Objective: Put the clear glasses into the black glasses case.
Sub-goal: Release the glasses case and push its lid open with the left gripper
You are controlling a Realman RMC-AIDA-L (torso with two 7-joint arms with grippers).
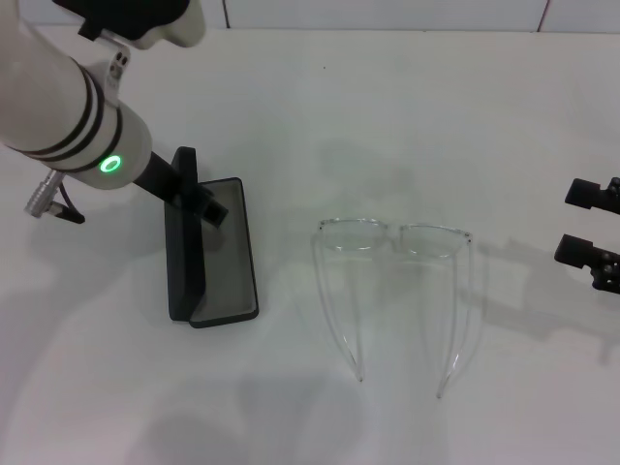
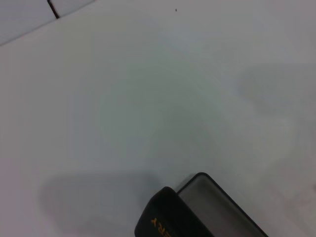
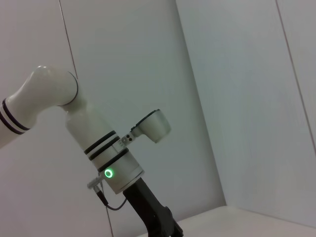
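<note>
The black glasses case (image 1: 184, 266) lies open at the table's left, its lid standing upright along the left side and the grey lining facing up. My left gripper (image 1: 199, 189) is at the far end of that lid, straddling it. The left wrist view catches one corner of the black glasses case (image 2: 170, 219), with orange lettering on the lid. The clear glasses (image 1: 392, 235) rest in the middle of the table, right of the case, temple arms unfolded and pointing toward me. My right gripper (image 1: 591, 225) hangs open at the right edge, apart from the glasses.
The white table (image 1: 320, 116) carries only the case and the glasses. A tiled wall edge shows at the far back. The right wrist view looks across at the left arm (image 3: 111, 158) with its green light.
</note>
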